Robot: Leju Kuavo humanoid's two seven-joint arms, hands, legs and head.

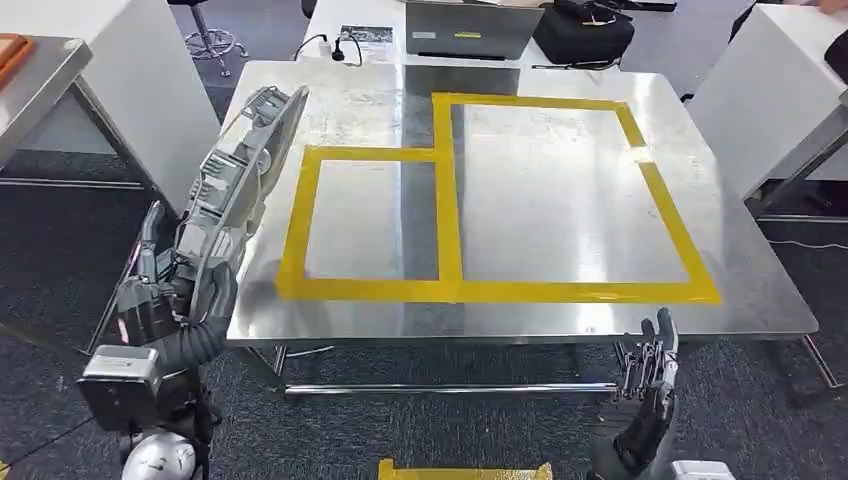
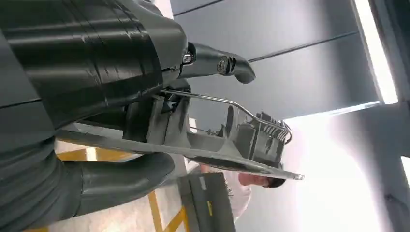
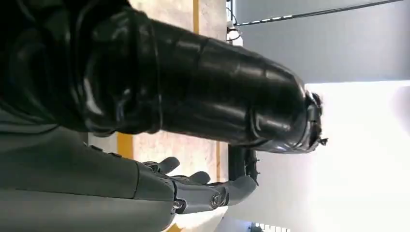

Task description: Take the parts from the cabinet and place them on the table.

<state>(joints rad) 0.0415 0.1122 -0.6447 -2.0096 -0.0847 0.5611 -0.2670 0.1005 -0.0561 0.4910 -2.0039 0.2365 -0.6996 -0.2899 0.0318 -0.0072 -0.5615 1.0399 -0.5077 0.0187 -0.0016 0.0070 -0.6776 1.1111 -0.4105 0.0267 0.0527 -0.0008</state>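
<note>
The left hand (image 1: 165,290) grips a long grey metal part (image 1: 240,165) at its lower end, fingers wrapped around it, and holds it upright beside the near left corner of the desk (image 1: 560,320). The part leans slightly, its upper end reaching over the desk's left edge. In the left wrist view the thick thumb (image 2: 217,65) lies along one side of the part (image 2: 227,140), which shows a flat plate, a thin wire bail and ribbed blocks at its far end.

The right hand (image 1: 648,375) is raised just below the desk's near edge, towards the right, fingers straight up and slightly apart, holding nothing. In the right wrist view its fingers (image 3: 203,191) are loosely extended, also without anything in them.

The desk top is bare shiny steel marked with yellow tape (image 1: 450,215) that outlines 2 adjoining rectangles, a smaller one on the left and a larger one on the right. Beyond the far edge stand a grey laptop (image 1: 470,28) and a black bag (image 1: 583,30).
</note>
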